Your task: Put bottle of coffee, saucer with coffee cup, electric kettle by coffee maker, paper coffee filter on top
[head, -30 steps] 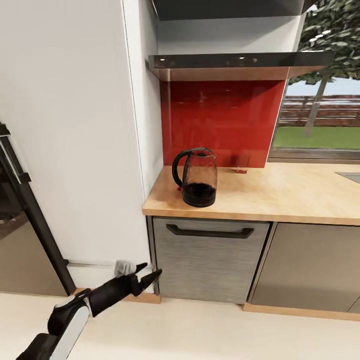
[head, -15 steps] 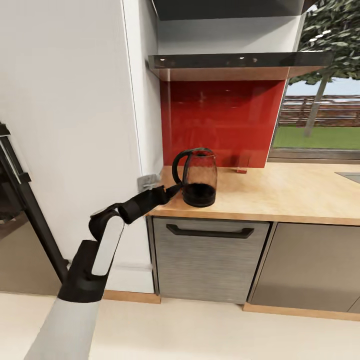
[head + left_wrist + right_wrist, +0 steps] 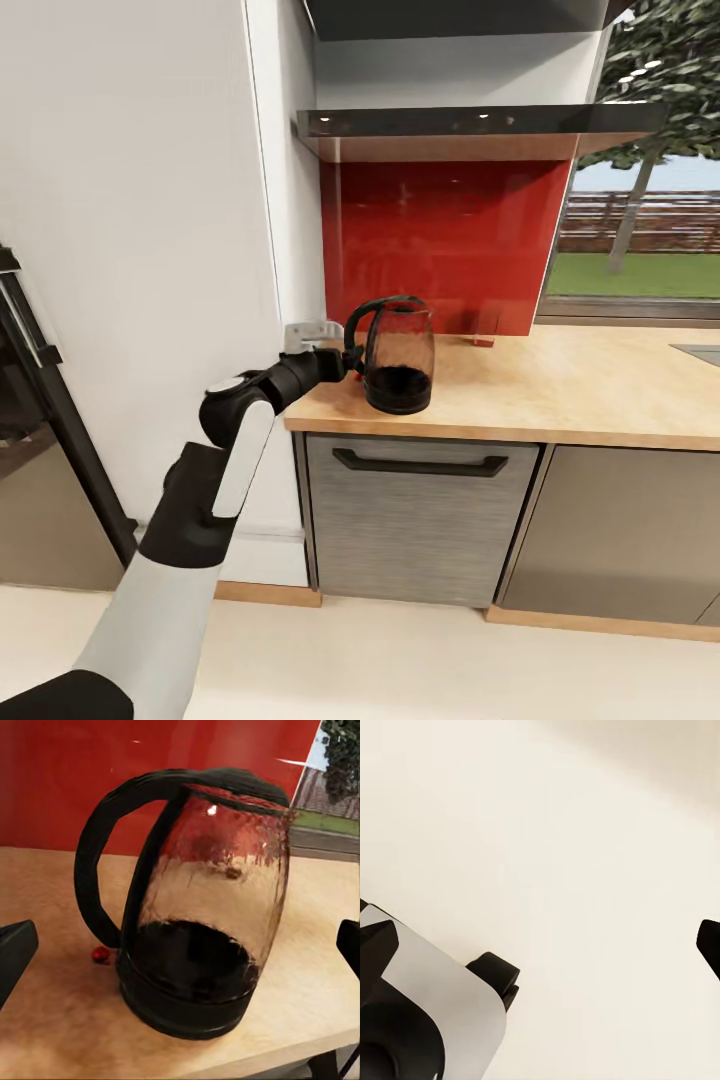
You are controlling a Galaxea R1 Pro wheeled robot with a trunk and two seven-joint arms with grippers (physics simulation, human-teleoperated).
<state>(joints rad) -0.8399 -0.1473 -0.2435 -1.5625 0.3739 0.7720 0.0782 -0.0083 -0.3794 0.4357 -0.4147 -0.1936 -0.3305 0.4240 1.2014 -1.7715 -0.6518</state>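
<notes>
left arm (image 3: 215,470): we see it raised from the lower left of the head view, white and black links, reaching toward the counter's left end.
left gripper (image 3: 345,365): at the kettle's handle side, just above the counter edge. In the left wrist view we see both fingertips (image 3: 15,952) spread wide at the frame edges, kettle between them, nothing pinched. We can't tell from the head view whether a finger touches the handle.
electric kettle (image 3: 392,352): upright on the kitchen countertop (image 3: 560,385) near its left end, in front of the red backsplash (image 3: 440,240). Smoky glass body, black base, black lid, black loop handle facing the gripper. Wrist view (image 3: 199,907) shows it filling the space between the spread fingers.
small red object (image 3: 100,955): on the worktop just beside the kettle base, under the handle. We can't tell what it is.
kitchen shelf (image 3: 470,122): glossy black board above the backsplash.
drawer front (image 3: 420,515): grey, dark handle, under the kettle.
sink (image 3: 700,352): grey corner at the far right edge.
right gripper (image 3: 540,937): fingertips wide apart over pale floor, holding nothing; part of the robot's white and black body below it.
</notes>
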